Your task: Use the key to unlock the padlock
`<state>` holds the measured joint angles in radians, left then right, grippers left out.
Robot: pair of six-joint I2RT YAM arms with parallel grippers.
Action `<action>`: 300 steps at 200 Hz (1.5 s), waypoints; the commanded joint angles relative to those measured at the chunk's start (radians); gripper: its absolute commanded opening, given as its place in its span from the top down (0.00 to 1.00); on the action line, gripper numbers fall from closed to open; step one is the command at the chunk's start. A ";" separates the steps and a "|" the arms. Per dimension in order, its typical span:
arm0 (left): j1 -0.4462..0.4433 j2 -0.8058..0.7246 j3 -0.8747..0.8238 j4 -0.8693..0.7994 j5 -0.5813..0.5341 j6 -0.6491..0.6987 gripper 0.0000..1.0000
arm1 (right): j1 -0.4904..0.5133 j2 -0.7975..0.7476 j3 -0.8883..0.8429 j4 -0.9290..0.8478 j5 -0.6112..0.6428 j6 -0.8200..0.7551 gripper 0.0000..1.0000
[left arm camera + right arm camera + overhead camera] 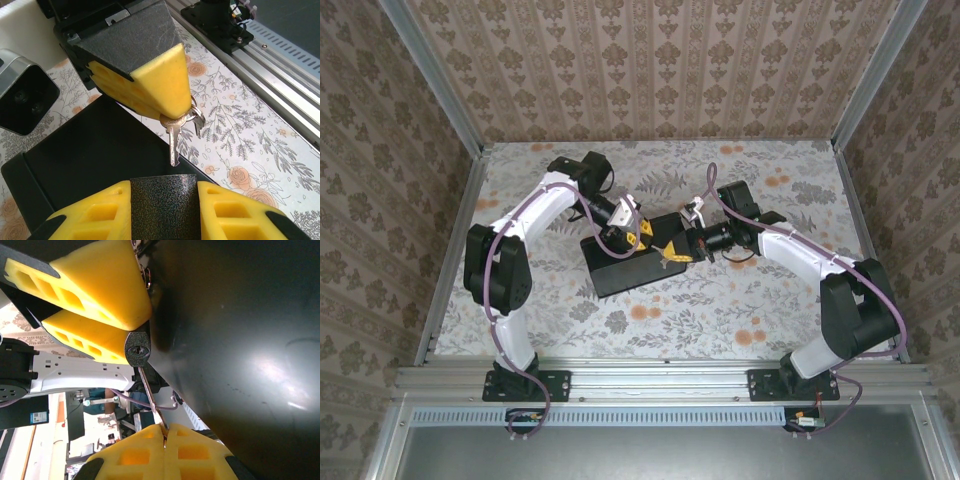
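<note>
over the middle of the black box (620, 272), toward its right end, the two hands meet above the worktop (740, 310). the left hand (163, 194) is narrowed around the padlock (137, 347), with the keyhole face turned toward the other arm. the right hand (164, 434) is closed tight on the key (150, 399) near its head, with the key ring (196, 114) dangling over the near part of the box. the blade points toward the lock, but its tip stops short and is off the keyhole. the blade is bare and has not entered.

the step in hand seems to be seating the key. doing it well probably means lining the blade up with the slot and pushing along that line only, while the left hand holds the lock rigid above the box. a sideways lean could bend the thin blade or twist it in the grip. turning should wait until the blade is fully in. the twist should then come from the wrist, about the blade's own axis.
</note>
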<state>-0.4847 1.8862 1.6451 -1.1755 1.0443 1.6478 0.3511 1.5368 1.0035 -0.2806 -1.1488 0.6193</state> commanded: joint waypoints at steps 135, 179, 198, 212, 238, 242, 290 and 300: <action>-0.025 0.024 0.044 -0.070 -0.017 0.058 0.77 | -0.008 0.017 0.057 -0.023 0.063 -0.009 1.00; -0.013 0.038 0.052 -0.067 -0.021 0.048 0.77 | -0.006 -0.013 0.057 -0.083 0.073 -0.044 1.00; -0.007 0.040 0.054 -0.060 -0.023 0.042 0.77 | -0.005 -0.023 0.048 -0.111 0.078 -0.057 1.00; -0.005 0.040 0.054 -0.055 -0.026 0.036 0.77 | -0.006 -0.027 0.042 -0.142 0.088 -0.073 1.00; -0.005 0.036 0.049 -0.051 -0.031 0.034 0.77 | -0.005 -0.031 0.038 -0.158 0.092 -0.086 1.00; -0.007 0.036 0.049 -0.052 -0.033 0.035 0.77 | -0.006 -0.033 0.038 -0.151 0.091 -0.082 1.00; -0.020 0.050 0.052 -0.068 -0.056 0.040 0.77 | -0.006 -0.039 0.071 -0.160 0.084 -0.080 1.00; -0.021 0.050 0.053 -0.068 -0.055 0.041 0.77 | -0.006 -0.038 0.076 -0.159 0.083 -0.080 1.00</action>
<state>-0.4992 1.9034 1.6794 -1.2236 1.0058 1.6615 0.3485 1.5284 1.0355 -0.4091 -1.0691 0.5541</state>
